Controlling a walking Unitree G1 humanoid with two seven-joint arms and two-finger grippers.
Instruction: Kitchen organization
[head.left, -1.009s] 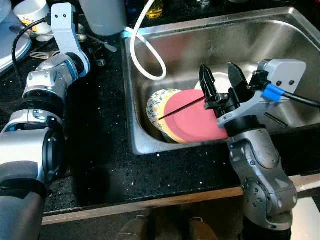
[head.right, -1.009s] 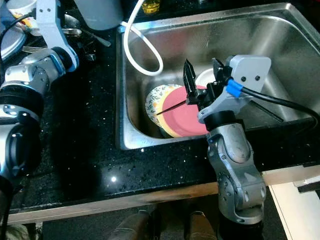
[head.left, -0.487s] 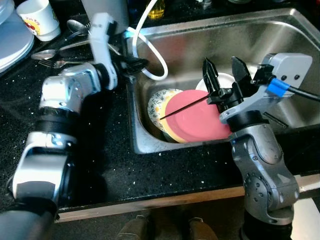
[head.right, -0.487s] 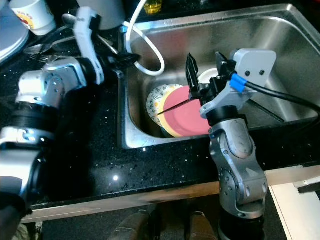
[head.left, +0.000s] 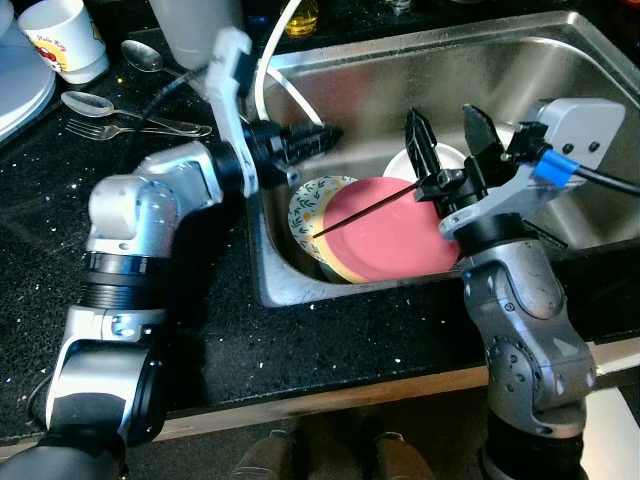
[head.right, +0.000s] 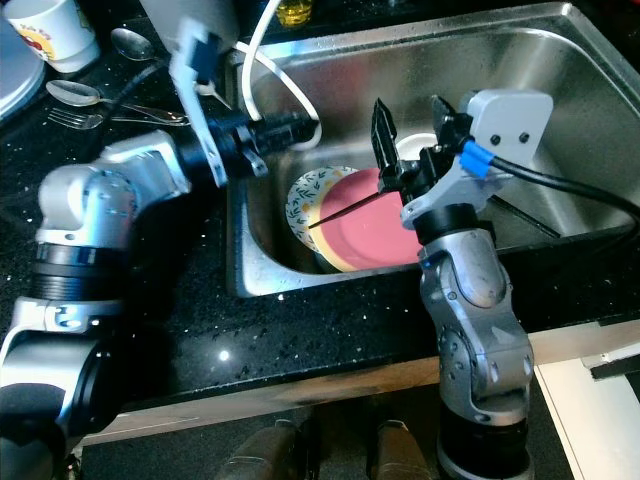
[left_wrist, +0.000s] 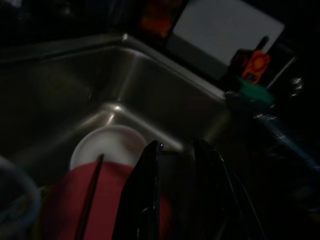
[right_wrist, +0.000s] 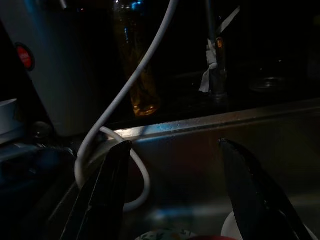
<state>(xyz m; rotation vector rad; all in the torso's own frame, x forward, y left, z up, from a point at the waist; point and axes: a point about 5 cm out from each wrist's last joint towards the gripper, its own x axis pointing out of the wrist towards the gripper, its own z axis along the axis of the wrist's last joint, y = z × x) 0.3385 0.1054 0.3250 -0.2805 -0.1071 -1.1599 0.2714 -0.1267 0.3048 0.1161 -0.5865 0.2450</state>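
Over the sink's (head.left: 560, 40) left rim, my left gripper (head.left: 325, 134) has swung in from the worktop, fingers nearly pressed together, empty. My right gripper (head.left: 450, 140) hovers spread above the pink plate (head.left: 385, 245) stacked at the basin's front, staying nearly still.

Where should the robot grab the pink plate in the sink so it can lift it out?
Probably by the pink plate's near rim, coming from above with the right end effector, which hovers open over it. The plate lies tilted on a stack of plates in the sink, so that edge looks free for one finger to slip under. The black chopstick lying across it could slide off.
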